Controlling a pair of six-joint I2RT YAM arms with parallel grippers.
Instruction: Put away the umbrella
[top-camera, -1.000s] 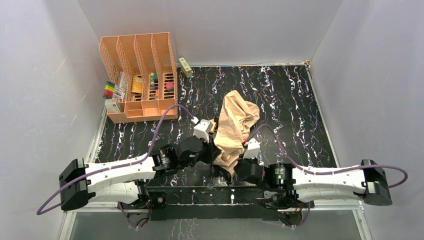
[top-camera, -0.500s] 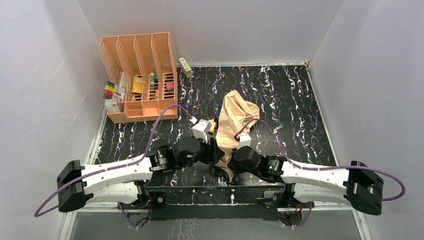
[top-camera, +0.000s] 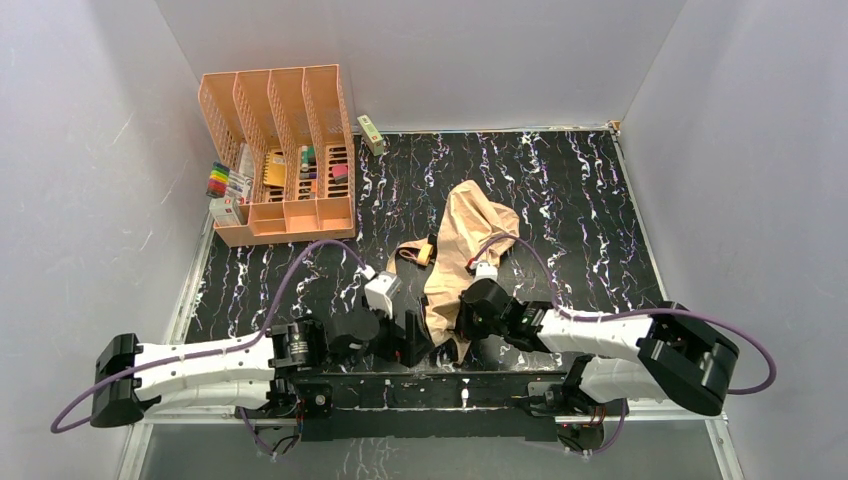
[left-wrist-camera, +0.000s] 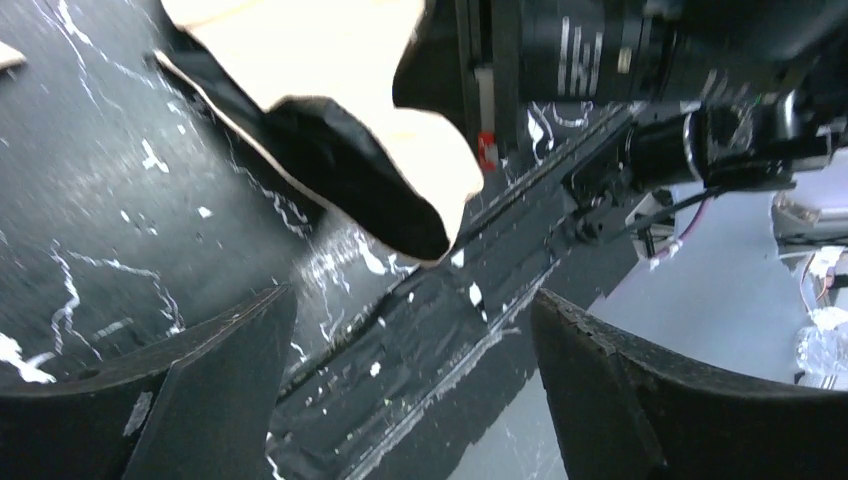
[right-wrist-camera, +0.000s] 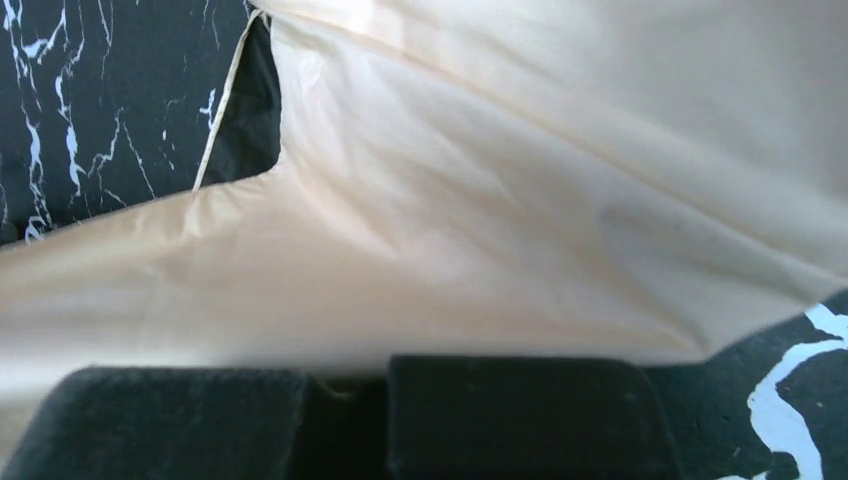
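The umbrella (top-camera: 472, 240) lies as a crumpled pale peach-tan canopy on the black marbled table (top-camera: 590, 200), its strap and small handle (top-camera: 415, 254) sticking out to the left. My right gripper (top-camera: 458, 318) is shut on the canopy's near edge. In the right wrist view the fabric (right-wrist-camera: 520, 200) fills the frame, running down to the closed fingers (right-wrist-camera: 520, 420). My left gripper (top-camera: 413, 340) stands just left of that edge, open. In the left wrist view its fingers (left-wrist-camera: 200, 390) are wide apart with only the table between them, and the canopy's dark underside (left-wrist-camera: 340, 170) hangs above.
A peach-orange slotted organizer (top-camera: 280, 150) with small items stands at the back left. Coloured markers (top-camera: 222, 185) are beside it, and a small green box (top-camera: 371, 133) lies by the back wall. Grey walls close in three sides. The arms' base rail (top-camera: 440, 390) runs along the near edge.
My left gripper has opened, let go of the umbrella and drawn back toward the near edge. The right arm has come down a little with the fabric. The strap and handle are now uncovered.
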